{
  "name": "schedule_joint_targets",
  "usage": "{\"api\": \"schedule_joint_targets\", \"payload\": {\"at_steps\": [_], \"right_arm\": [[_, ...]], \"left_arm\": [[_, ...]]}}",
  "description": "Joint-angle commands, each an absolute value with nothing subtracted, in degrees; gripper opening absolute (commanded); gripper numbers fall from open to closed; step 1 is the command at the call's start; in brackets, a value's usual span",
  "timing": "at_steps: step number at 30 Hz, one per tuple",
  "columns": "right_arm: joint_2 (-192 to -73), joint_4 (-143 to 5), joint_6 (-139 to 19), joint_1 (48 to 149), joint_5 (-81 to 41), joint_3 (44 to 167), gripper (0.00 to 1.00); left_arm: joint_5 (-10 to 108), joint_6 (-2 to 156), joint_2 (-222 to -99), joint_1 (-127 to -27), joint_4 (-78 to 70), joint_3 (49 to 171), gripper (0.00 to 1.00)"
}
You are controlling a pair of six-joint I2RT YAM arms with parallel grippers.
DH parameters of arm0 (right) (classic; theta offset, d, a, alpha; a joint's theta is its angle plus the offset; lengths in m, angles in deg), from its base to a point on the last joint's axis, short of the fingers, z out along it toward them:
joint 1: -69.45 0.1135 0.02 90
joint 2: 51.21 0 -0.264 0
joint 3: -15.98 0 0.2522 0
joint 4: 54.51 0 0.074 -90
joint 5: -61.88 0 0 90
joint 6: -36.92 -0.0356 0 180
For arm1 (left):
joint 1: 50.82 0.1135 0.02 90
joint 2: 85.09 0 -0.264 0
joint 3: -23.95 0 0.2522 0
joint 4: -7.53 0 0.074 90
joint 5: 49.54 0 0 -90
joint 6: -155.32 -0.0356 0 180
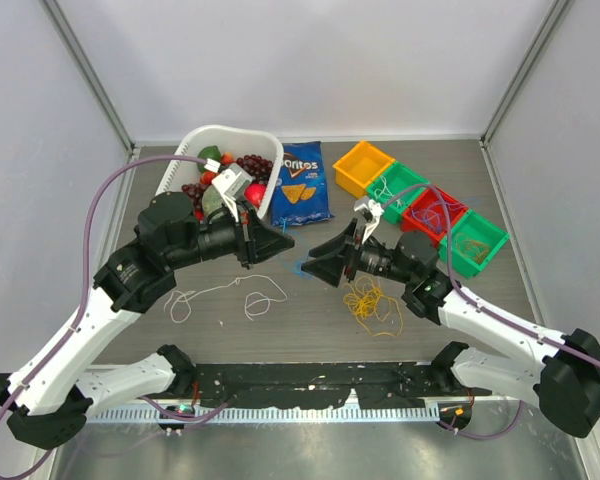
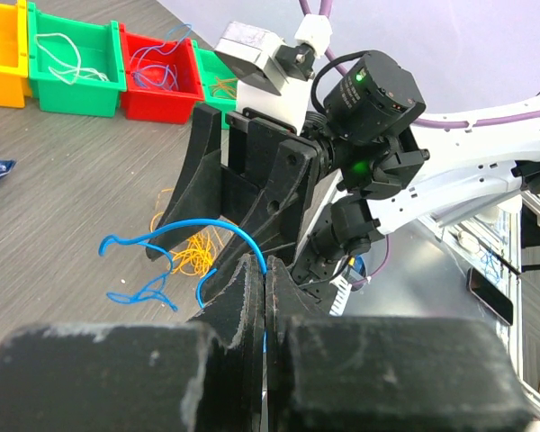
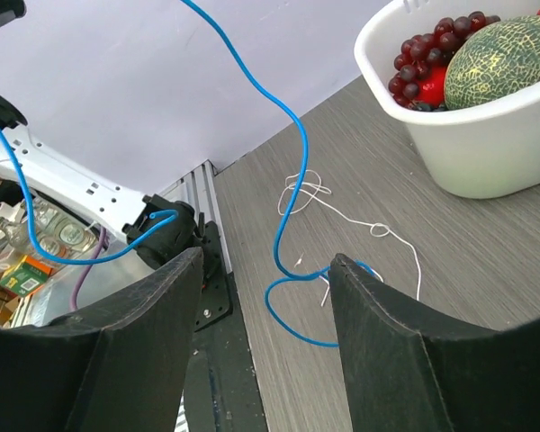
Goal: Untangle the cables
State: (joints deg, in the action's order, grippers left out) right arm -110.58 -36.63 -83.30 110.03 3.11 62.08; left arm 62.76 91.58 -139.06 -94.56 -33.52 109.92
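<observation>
My left gripper (image 1: 283,246) is shut on a blue cable (image 2: 187,229), pinched at its fingertips (image 2: 264,267) and held above the table. The blue cable hangs in loops in front of my right gripper (image 1: 315,266), which is open and empty right opposite the left one. In the right wrist view the blue cable (image 3: 289,176) dangles between and beyond the open fingers (image 3: 265,261), touching neither. A yellow cable bundle (image 1: 372,303) lies on the table under the right arm. A white cable (image 1: 226,294) lies loose under the left arm and shows in the right wrist view (image 3: 345,212).
A white basket (image 1: 263,142) of fruit stands at the back left, with a Doritos bag (image 1: 302,184) beside it. A row of bins runs along the back right: orange (image 1: 362,166), green (image 1: 394,190), red (image 1: 435,212), green (image 1: 473,242), some holding cables.
</observation>
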Motion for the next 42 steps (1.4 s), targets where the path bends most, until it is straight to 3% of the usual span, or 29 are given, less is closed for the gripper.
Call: {"api": "schedule_joint_targets", "payload": {"at_steps": [1,16,18,21,33,39,42], "right_arm": [[-108.4,-35.4,-82.8,110.6,2.5,61.5,0.63],[-117.8,-24.2,-86.7,111.7,2.8,64.5,0.50],[-117.8,-23.5,-87.4,111.8,2.5,64.5,0.38],[-116.3,-24.8,-87.9,111.8,1.9,64.6,0.01],[-110.0,-25.6,-96.0,111.8,-5.6,61.5,0.01],[-112.1,-17.4,-106.0,111.1,-6.5,58.9,0.01],[-111.3,-18.4,-107.4,110.1,-7.3,58.0,0.01]], "left_arm": [[63.5,90.8,-138.9,-94.5,-31.4,111.9,0.00],[64.3,92.1,-138.4,-94.5,-30.5,111.4,0.00],[64.3,92.0,-138.6,-94.5,-30.6,111.4,0.00],[61.7,91.7,-138.9,-94.5,-31.4,110.9,0.00],[53.9,101.9,-148.2,-94.5,-23.9,103.4,0.01],[55.4,104.1,-152.4,-94.5,-21.4,104.0,0.20],[54.5,104.1,-151.3,-94.4,-20.6,103.5,0.40]]}}
